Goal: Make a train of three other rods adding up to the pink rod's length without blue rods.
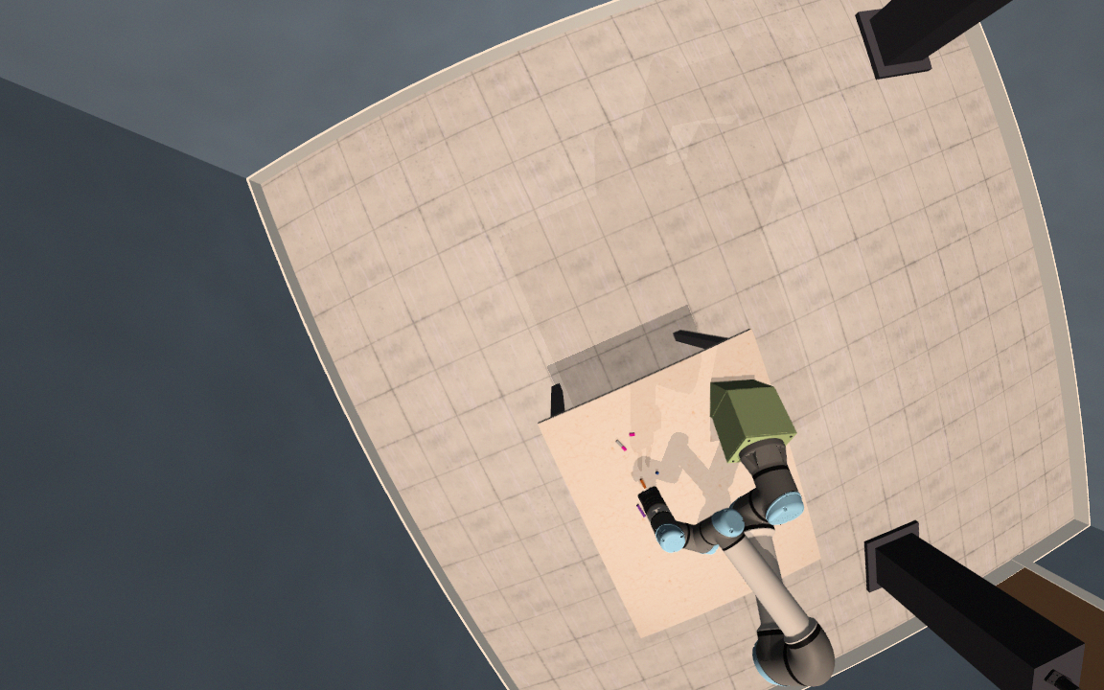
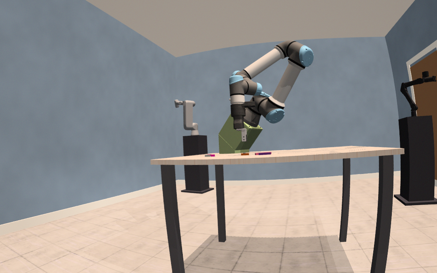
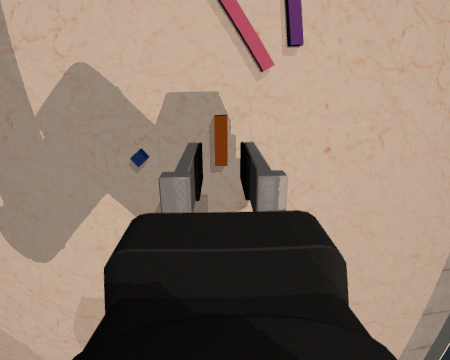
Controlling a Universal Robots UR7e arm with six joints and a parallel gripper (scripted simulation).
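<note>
My gripper [image 3: 221,160] [image 2: 244,139] is partly open and empty, above the table. In the wrist view the orange rod [image 3: 221,140] [image 1: 642,483] [image 2: 244,154] lies flat, in line with the gap between the fingers. The pink rod [image 3: 250,37] lies slanted beyond it, beside the purple rod [image 3: 295,22] [image 1: 640,509] [image 2: 264,153]; their far ends are cut off. A blue rod [image 3: 140,157] [image 1: 657,472] lies left of the fingers. In the top view a grey rod [image 1: 618,443] and a magenta rod [image 1: 624,448] lie end to end, with another magenta rod [image 1: 632,434] near them.
The wooden table [image 1: 608,549] [image 2: 315,154] carries the green arm base [image 1: 753,420] [image 2: 227,137], right of the rods in the top view. The arm's shadow falls across the orange and blue rods. Two other robots on black pedestals [image 2: 195,162] [image 2: 417,159] stand away from the table.
</note>
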